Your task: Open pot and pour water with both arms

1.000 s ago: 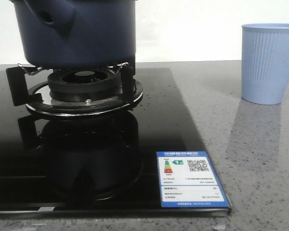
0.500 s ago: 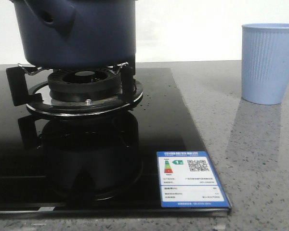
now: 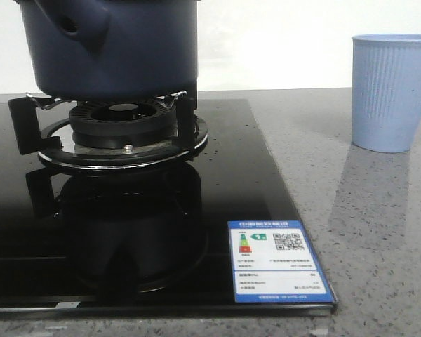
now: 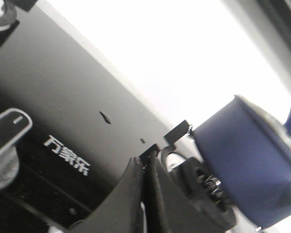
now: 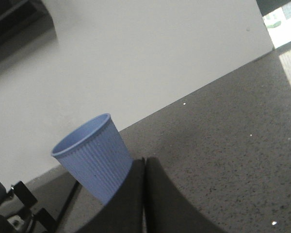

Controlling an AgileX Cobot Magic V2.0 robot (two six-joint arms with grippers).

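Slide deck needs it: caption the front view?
Navy pot sits on the burner stand; ribbed blue cup waits on the counter beside.

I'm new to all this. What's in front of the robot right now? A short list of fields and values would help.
pot: dark blue pot sitting on the burner stand of a black glass stove
cup: light blue ribbed cup, upright on the grey counter, to the right of the stove
sticker: energy label at the stove's front right corner
left claw: shut, empty, near the pot
right claw: shut, empty, near the cup
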